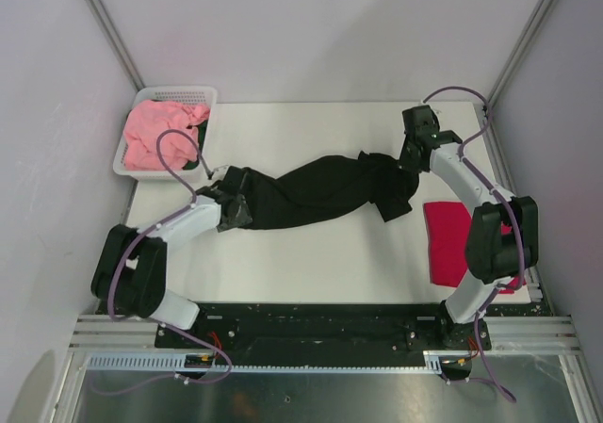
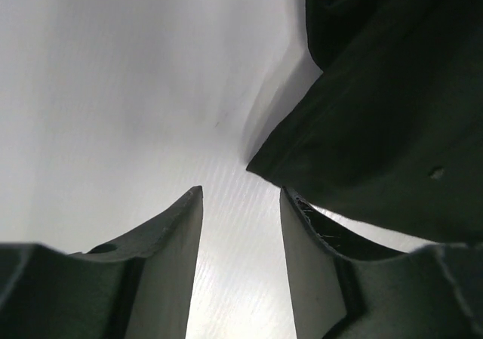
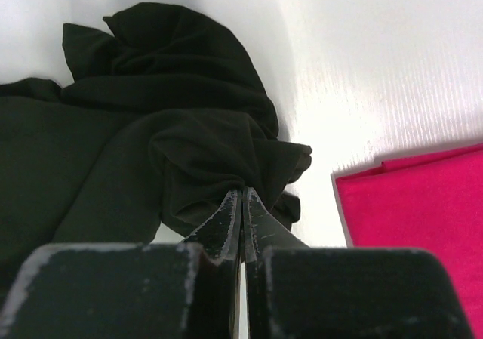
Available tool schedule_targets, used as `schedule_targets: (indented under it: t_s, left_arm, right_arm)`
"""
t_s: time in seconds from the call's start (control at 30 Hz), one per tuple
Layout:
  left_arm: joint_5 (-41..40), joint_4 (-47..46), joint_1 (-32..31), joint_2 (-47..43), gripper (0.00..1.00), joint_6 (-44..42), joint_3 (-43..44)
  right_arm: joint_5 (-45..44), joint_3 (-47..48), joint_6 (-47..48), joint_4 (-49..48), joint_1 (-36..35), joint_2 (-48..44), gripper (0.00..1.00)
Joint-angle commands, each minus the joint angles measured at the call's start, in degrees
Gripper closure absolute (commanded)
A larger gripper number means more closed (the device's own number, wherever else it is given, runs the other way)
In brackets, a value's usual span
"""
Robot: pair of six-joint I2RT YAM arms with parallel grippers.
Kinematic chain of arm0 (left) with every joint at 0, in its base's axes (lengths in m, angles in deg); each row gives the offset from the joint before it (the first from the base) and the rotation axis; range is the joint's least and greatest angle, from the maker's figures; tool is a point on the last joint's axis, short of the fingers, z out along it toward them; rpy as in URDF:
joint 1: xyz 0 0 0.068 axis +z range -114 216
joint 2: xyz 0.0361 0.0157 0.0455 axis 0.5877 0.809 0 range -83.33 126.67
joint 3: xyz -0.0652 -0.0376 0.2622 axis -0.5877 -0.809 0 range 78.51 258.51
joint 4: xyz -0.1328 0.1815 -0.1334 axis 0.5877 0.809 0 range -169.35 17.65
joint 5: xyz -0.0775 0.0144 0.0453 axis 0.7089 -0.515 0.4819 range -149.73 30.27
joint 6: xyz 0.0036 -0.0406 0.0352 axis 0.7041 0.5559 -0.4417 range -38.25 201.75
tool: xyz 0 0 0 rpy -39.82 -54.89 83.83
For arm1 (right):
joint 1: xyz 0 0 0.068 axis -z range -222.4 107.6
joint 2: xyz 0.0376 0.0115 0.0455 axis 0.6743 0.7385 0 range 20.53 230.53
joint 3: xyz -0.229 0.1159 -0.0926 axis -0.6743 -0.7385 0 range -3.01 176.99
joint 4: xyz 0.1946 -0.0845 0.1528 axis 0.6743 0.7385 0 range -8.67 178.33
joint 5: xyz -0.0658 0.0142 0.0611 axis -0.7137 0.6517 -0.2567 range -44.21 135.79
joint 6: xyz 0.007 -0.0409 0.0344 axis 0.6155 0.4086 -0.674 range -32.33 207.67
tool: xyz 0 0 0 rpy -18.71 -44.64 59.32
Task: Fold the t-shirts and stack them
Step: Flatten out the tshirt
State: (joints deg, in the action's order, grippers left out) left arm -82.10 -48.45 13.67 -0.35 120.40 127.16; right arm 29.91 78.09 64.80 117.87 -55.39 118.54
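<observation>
Overhead, a black t-shirt (image 1: 320, 189) lies stretched in a long, twisted band across the middle of the white worktop (image 1: 311, 263), running from the left arm to the right. It seems drawn out this way so it can be spread flat for folding.

The right gripper (image 3: 242, 192) has its jaws pressed together on a bunched fold at the shirt's right end, anchoring that end toward the far right of the worktop. The left gripper (image 2: 241, 195) sits at the shirt's left end with its jaws spread and only bare worktop between them. A cloth edge lies just beside one finger, so this end is loose, not gripped.

The black cloth is matte, heavily creased and gathered, with no print showing.

A crimson red t-shirt (image 1: 445, 239), folded into a neat rectangle, rests on the worktop's right side, probably the start of the stack. A salmon pink t-shirt (image 1: 155, 133) lies crumpled in a white mesh basket (image 1: 179, 93) at the far left corner, not yet folded.
</observation>
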Motion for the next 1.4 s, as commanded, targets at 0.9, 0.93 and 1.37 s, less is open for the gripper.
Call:
schedule_targets:
  t_s: [0.9, 0.93, 1.37]
  left_arm:
    - [-3.8, 3.0, 3.0, -11.3, 1.0, -4.6, 7.3]
    - [-4.7, 4.1, 3.2, -14.4, 1.0, -5.2, 7.1]
    - [-3.5, 9.4, 14.7, -24.6, 1.0, -9.8, 9.2]
  right_arm:
    - [1.6, -5.8, -0.1, 5.7, 0.1, -18.1, 1.0]
    - [1.2, -6.9, -0.1, 6.8, 0.0, -20.0, 1.0]
    - [1.9, -16.0, 0.2, 13.7, 0.0, -33.6, 1.0]
